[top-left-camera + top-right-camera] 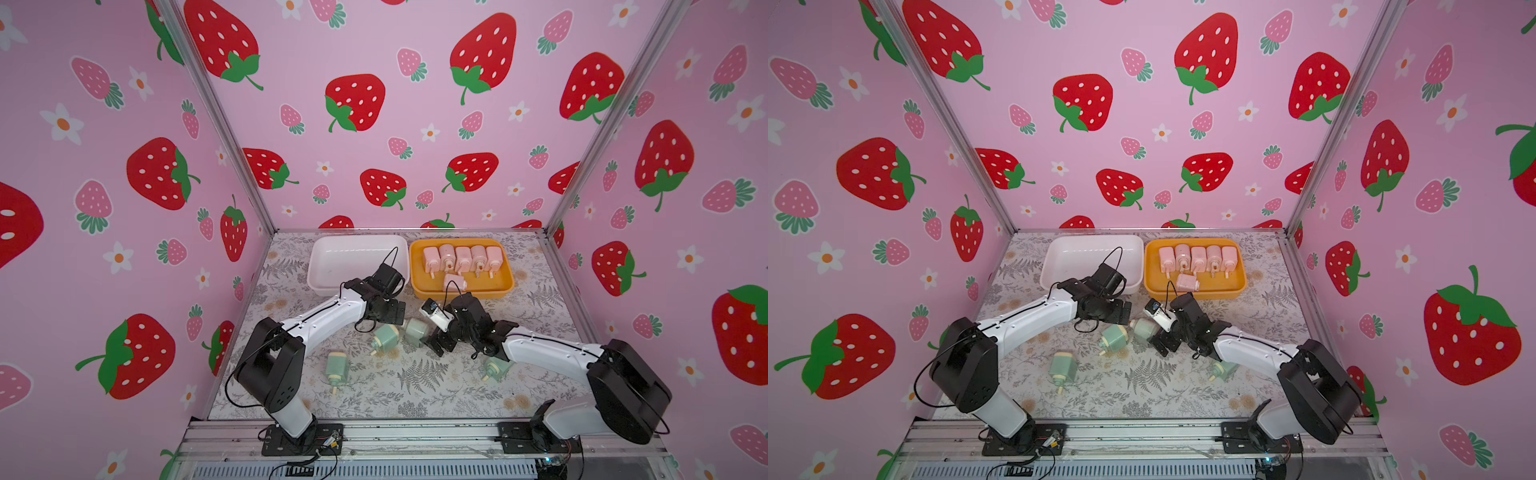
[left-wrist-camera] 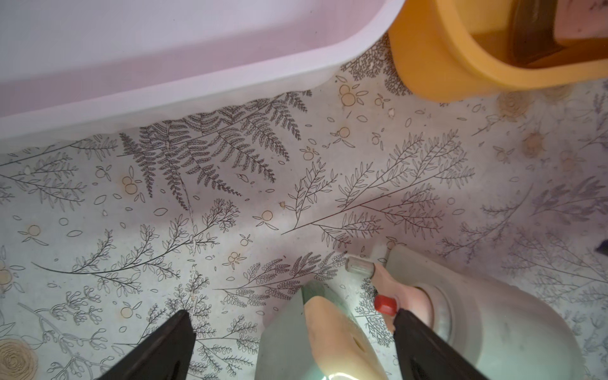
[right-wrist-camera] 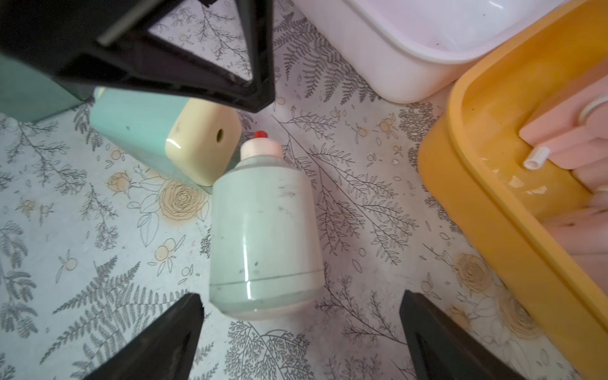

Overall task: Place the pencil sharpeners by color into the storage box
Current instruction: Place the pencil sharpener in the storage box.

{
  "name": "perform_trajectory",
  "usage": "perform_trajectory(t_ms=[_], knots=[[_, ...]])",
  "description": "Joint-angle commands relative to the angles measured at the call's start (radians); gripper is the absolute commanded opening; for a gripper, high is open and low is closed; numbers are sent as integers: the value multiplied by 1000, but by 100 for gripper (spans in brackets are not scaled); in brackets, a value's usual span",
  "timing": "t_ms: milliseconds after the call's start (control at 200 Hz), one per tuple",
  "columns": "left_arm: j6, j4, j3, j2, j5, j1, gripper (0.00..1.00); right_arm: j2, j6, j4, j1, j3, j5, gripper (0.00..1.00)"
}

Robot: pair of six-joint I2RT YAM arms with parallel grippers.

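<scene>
Furthest left on the patterned worktop [image 1: 415, 390], 1 mint green sharpener [image 1: 337, 368] lies alone, well apart from both claws. The left claw [image 2: 292, 312] hangs wide open with nothing in it, just in front of the white tray [image 1: 345, 253]. A 2nd green sharpener [image 1: 385, 337] lies below this claw. In the left wrist view its cream end shows between the spread fingers, nearer 1 of them; whether they touch cannot be told. Just beside it, a 3rd green sharpener [image 3: 263, 230] lies on its side between the fingers of the right claw [image 3: 301, 294]. This claw is also spread wide and grips nothing, and neither finger touches the sharpener. A 4th green sharpener [image 1: 496, 369] lies partly under the right arm. That makes 4 green, all on the worktop. In the orange tray [image 1: 415, 266], 5 pink sharpeners [image 1: 463, 258] lie in a row and 1 more pink sharpener [image 1: 455, 283] lies in front of them, making 6 pink.
</scene>
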Motion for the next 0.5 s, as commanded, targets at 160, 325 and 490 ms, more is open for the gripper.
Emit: perform_trajectory(t_ms=[160,325,490], knots=[[26,-39,60,29,-32,0,100,77,-31,33,6,32,72,98],[50,-37,66,39,-36,0,100,87,-58,30,3,33,68,97],[63,-52,96,62,-45,0,100,87,-47,16,-8,54,80,97]])
